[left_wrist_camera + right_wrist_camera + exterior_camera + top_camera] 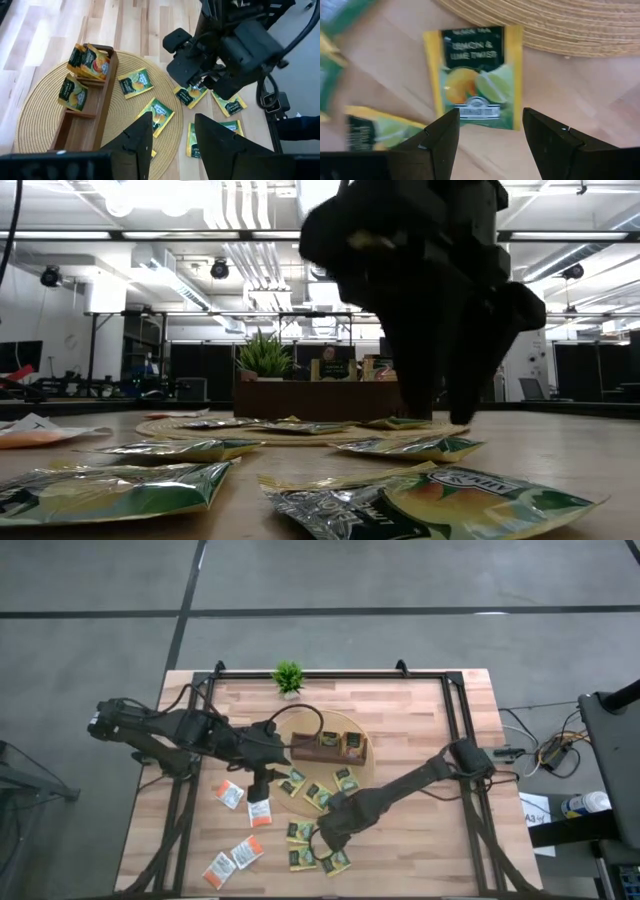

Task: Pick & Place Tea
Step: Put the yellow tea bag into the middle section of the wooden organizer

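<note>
Lower centre of high view, I hold right gripper (490,132) spread over green sachet (475,77); left gripper (172,132) spread above mat (40,125).

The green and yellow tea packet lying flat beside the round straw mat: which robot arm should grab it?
The right one. Its open gripper hangs right over that green-and-yellow paper sachet on the wooden table, fingers either side. The left gripper, also open, hovers farther back over the woven round mat.

Even bright light; right wrist view blurred; low view backlit.
</note>
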